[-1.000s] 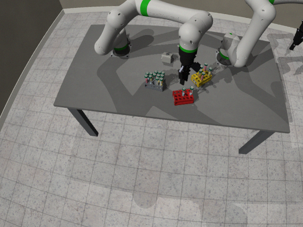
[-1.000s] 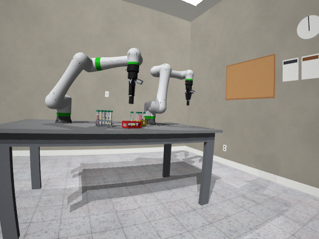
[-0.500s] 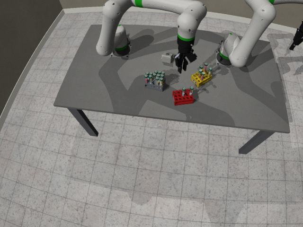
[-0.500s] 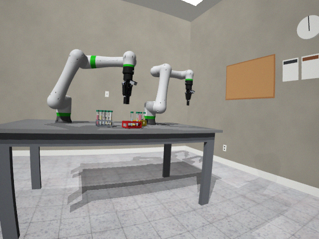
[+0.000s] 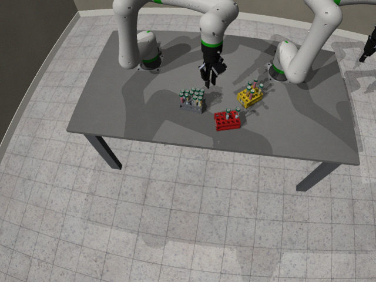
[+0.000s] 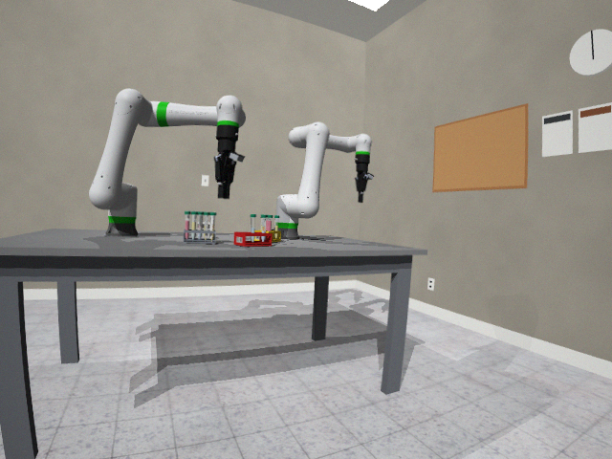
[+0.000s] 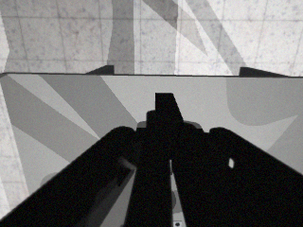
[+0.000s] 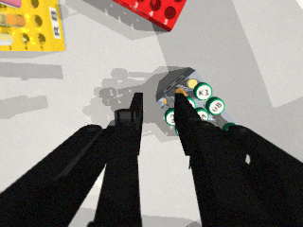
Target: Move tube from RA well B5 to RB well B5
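R claw [image 5: 210,84] [image 6: 223,196] [image 8: 159,96] hangs point-down over the bench [image 5: 100,115] [image 6: 321,248] [image 7: 204,95] [image 8: 28,123], mid-frame up top in the top view; it's part open, a narrow gap btwn the tips, holding nothing. L claw [image 5: 362,60] [image 6: 360,200] [image 7: 165,96] is shut on nothing, far upper R of the top view, well apart from the racks.

RA [image 5: 190,108] [image 6: 199,241] [image 8: 174,84] sits L of ctr in the top view, crowded w/ green-capped tubes; can't tell which is the B5 one or see if it's in there. RB [image 5: 246,104] [image 6: 279,235] [image 8: 56,40], turned at an angle on the R, has 4 tubes; can't read its B5 well. Red rack [image 5: 227,124] [image 6: 252,243] [image 8: 167,23], lower & btwn them, has 2.
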Robot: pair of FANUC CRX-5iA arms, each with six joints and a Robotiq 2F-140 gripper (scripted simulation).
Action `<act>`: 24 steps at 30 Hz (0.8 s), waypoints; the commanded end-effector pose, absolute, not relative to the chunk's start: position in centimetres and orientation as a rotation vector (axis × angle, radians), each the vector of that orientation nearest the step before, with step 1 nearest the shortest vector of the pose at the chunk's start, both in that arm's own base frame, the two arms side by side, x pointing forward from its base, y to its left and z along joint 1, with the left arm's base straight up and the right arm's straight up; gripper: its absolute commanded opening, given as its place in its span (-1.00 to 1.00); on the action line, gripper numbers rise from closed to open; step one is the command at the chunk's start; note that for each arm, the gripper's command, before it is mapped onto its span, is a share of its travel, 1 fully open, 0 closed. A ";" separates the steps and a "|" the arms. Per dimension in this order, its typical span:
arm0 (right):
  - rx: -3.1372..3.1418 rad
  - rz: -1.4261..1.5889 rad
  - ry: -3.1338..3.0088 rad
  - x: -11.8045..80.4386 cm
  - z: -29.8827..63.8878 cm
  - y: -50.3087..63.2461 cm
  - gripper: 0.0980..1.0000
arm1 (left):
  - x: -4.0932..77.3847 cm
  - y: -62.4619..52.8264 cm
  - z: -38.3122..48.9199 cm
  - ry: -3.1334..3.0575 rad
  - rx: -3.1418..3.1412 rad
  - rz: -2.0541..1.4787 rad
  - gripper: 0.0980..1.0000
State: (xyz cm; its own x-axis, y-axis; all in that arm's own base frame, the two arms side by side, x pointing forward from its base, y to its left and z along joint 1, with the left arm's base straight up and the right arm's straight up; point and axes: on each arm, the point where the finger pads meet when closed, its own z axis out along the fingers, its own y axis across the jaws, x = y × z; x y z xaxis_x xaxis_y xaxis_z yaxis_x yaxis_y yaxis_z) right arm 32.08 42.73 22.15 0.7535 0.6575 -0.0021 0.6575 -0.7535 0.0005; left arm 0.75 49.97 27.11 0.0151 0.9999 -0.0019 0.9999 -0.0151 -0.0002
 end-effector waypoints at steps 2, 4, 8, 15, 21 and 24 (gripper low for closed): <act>2.942 0.002 1.104 32.1 22.3 41.6 -0.59 | 0.8 50.0 27.2 2.205 2.238 0.000 -1.00; 2.942 0.002 1.104 32.1 22.3 40.6 -0.59 | 0.8 50.0 27.2 2.205 2.238 0.000 -1.00; 2.942 0.002 1.104 32.0 22.3 38.6 -0.59 | 0.8 50.0 27.2 2.205 2.238 0.000 -1.00; 2.942 0.002 1.104 31.9 22.3 35.1 -0.59 | 0.8 50.0 27.2 2.205 2.238 0.000 -1.00; 2.942 0.002 1.104 31.8 22.3 33.1 -0.59 | 0.8 50.0 27.2 2.205 2.238 0.000 -1.00; 2.942 0.002 1.104 31.8 22.3 31.6 -0.59 | 0.8 50.0 27.2 2.205 2.238 0.000 -1.00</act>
